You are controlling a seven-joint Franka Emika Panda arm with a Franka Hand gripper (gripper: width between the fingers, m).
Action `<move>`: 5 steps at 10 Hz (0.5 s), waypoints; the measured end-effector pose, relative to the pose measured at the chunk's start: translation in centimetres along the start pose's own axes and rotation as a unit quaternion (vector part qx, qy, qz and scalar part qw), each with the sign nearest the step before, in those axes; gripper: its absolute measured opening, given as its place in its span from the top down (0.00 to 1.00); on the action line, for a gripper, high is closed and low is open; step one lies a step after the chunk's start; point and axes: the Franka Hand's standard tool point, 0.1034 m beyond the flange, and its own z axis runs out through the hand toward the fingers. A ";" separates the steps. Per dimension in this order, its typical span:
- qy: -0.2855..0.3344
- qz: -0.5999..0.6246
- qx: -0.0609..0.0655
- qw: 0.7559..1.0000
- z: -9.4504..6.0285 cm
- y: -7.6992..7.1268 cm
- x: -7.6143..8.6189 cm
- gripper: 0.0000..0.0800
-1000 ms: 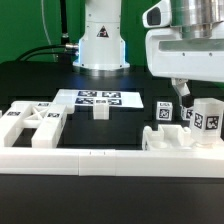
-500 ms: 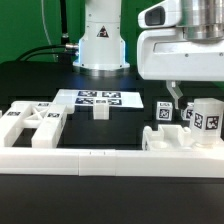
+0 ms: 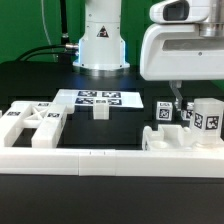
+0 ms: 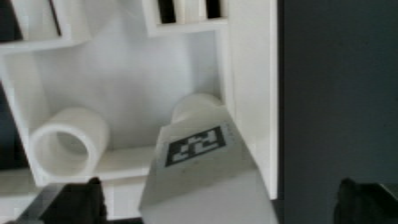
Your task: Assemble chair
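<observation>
The chair parts are chunky white pieces with square tags. Framed panels lie at the exterior view's left, and a short post stands mid-table. At the right are a small tagged post, a taller tagged post and a low slab-like part. My gripper hangs just above this right group, open and empty. In the wrist view my gripper has its dark fingertips wide apart on either side of a tagged white post. A round peg and a framed panel lie beyond.
The marker board lies flat in front of the robot base. A long low white border rail runs along the front edge. The table is black, with green cloth behind.
My gripper has stayed at the same height over the right group of parts and shifted slightly sideways. The parts have not moved.
</observation>
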 end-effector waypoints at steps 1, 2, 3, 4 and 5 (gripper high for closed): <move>-0.001 -0.046 0.000 0.999 0.1 0.2 0.0 0.19; -0.001 -0.076 0.000 0.997 0.1 0.5 0.0 0.19; -0.001 -0.092 0.000 0.996 0.2 0.5 0.0 0.19; -0.001 -0.088 0.000 0.996 0.2 0.5 0.0 0.32; -0.001 -0.088 0.000 0.996 0.2 0.5 0.0 0.32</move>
